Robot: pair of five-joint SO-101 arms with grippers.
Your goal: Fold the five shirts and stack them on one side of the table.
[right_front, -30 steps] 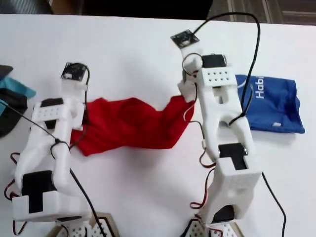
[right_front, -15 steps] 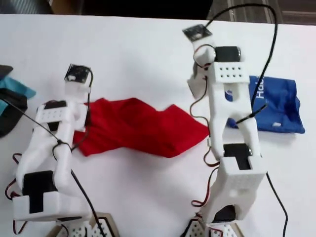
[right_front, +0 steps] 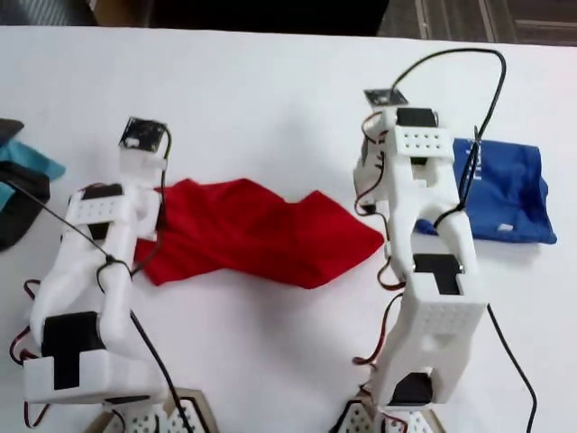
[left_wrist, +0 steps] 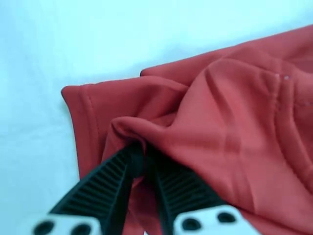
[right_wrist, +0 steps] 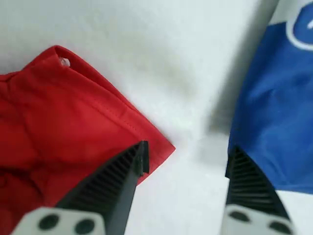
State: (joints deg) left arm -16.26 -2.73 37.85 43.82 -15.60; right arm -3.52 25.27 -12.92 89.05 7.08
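"Black ribbed plastic, two pads pressed tight together. The left gripper (left_wrist: pixel 143 164) is clenched on a raised fold of the red shirt (left_wrist: pixel 230 112), close to a stitched hem."

"And the cloth itself?"

"Soft, matte knit, rumpled into ridges around the pinch. From above it lies on the white table (right_front: pixel 270 81) as a long crumpled band between the two arms. One end sits under the left arm (right_front: pixel 95 262), and the other tapers to a point just beside the right arm (right_front: pixel 424 262)."

"What about the right gripper (right_wrist: pixel 188 152)?"

"Released. It has the same black ribbed pads on white plastic. The jaws are spread wide with nothing between them, over bare table in the gap between the red shirt's hemmed corner and the blue shirt (right_wrist: pixel 274 107)."

"How does the blue one look?"

"It's a flattish, roughly rectangular bundle with white print, on the right side of the table. It lies partly behind the right arm and apart from the red one."

"Anything further out?"

"Some teal and dark cloth (right_front: pixel 32 171) at the table's left edge, cut off there. The arm housings are white and blocky, with thin black and red wires (right_front: pixel 451 63) looping off them."
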